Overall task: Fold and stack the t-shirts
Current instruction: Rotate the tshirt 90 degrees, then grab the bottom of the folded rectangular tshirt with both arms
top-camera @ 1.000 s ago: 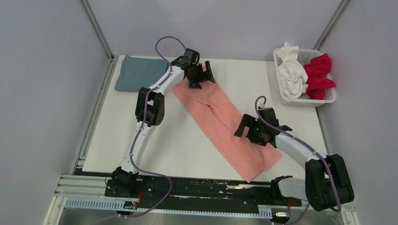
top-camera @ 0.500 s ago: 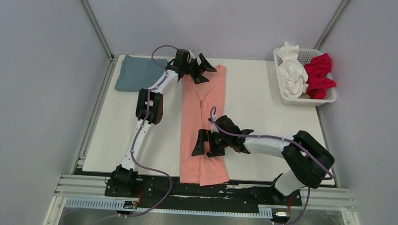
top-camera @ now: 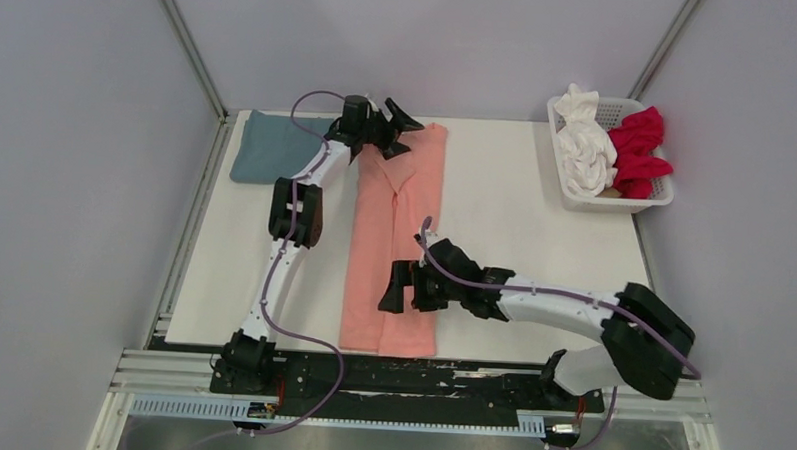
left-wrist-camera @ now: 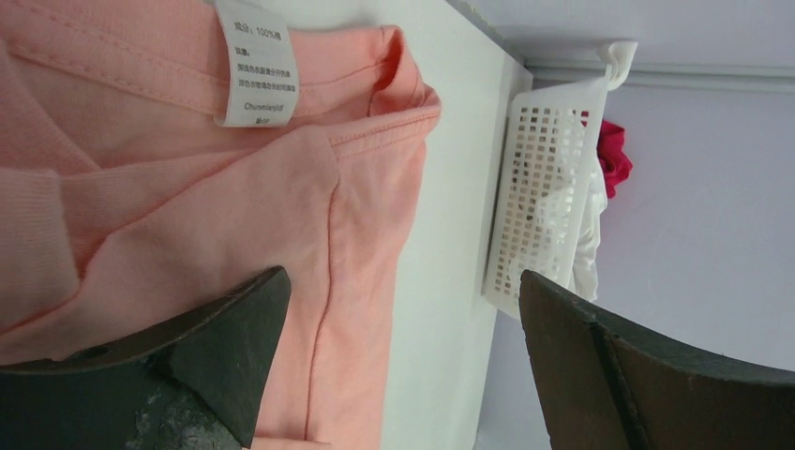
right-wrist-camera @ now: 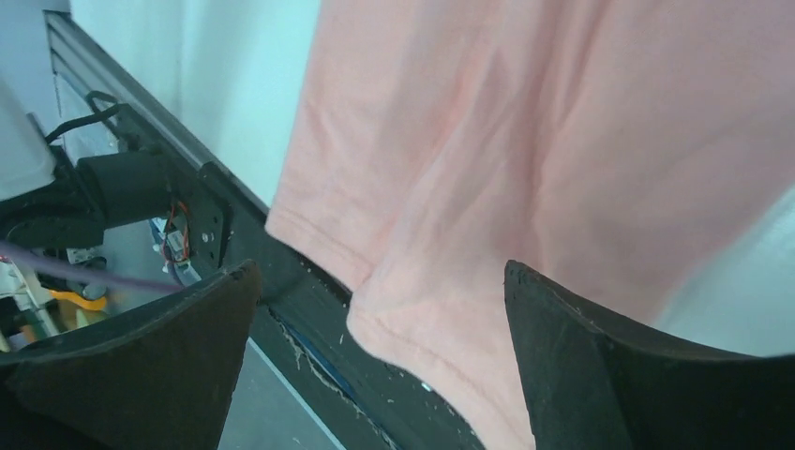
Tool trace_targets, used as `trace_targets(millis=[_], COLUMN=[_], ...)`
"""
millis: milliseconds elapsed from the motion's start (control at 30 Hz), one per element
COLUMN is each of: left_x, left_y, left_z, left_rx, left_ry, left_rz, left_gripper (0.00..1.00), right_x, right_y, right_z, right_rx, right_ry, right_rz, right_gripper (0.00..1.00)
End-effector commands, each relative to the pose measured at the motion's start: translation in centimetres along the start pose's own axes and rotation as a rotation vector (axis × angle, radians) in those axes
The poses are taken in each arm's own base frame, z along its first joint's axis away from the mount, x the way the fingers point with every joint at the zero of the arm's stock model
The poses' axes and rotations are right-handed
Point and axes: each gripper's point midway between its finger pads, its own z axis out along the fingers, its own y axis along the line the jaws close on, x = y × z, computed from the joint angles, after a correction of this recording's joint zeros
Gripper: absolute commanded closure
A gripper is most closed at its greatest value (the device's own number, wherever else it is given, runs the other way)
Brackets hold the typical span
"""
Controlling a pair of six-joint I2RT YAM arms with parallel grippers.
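Note:
The salmon-pink t-shirt (top-camera: 394, 235) lies folded into a long narrow strip running from the far edge to the near edge. Its collar and label (left-wrist-camera: 253, 66) show in the left wrist view. Its hem (right-wrist-camera: 412, 309) reaches the table's front edge. My left gripper (top-camera: 403, 133) is open over the collar end (left-wrist-camera: 401, 281), empty. My right gripper (top-camera: 400, 288) is open just above the lower part of the strip (right-wrist-camera: 380, 272), empty. The blue-grey t-shirt (top-camera: 277, 146) lies folded at the far left. White (top-camera: 582, 146) and red (top-camera: 639, 148) t-shirts sit bunched in the basket.
The white lattice basket (top-camera: 615, 201) stands at the far right, also in the left wrist view (left-wrist-camera: 544, 187). The black base rail (top-camera: 489, 380) runs along the near edge, by the shirt's hem (right-wrist-camera: 281, 272). Grey walls close in both sides.
The pink shirt has swung from a diagonal to a straight far-to-near line. My right gripper moved left and nearer with its lower end. My left gripper shifted slightly farther away at the collar.

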Motion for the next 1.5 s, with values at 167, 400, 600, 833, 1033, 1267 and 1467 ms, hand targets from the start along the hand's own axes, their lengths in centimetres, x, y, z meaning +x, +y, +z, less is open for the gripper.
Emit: trace_targets(millis=[167,400,600,833,1033,1267,1467], left_x=[-5.3,2.4,13.1,25.1,32.1,38.0,39.3], left_y=[-10.8,-23.0,-19.7,-4.8,5.6,10.1,12.7], left_z=[-6.5,-15.7,-23.5,-32.0,-37.4,-38.7,-38.7], left_rx=[0.111,0.114,-0.22,-0.456,-0.664,-0.633,-0.673], left_ry=[-0.154,-0.086,-0.067,-0.127,-0.002,0.162,0.187], left_rz=[0.222,0.513,0.62,0.479,0.333,0.222,0.201], left_gripper=[0.0,0.0,0.0,0.0,0.0,0.1,0.32], right_x=[-1.9,-0.8,2.4,4.8,5.7,7.2,7.8], right_y=[2.4,2.3,-0.4,-4.6,-6.7,-6.1,-6.5], right_z=[-8.5,-11.0,-10.1,-7.9,-6.2,-5.1,-4.4], right_rx=[-0.118,-0.154,-0.109,0.032,0.129,0.077,0.091], right_ry=[-0.247,-0.262,-0.148,-0.066,-0.009,0.059,0.071], right_rz=[-0.252,-0.25,-0.194,-0.084,-0.055,-0.012,0.02], right_gripper=[0.0,0.0,0.0,0.05,0.2,0.38,0.5])
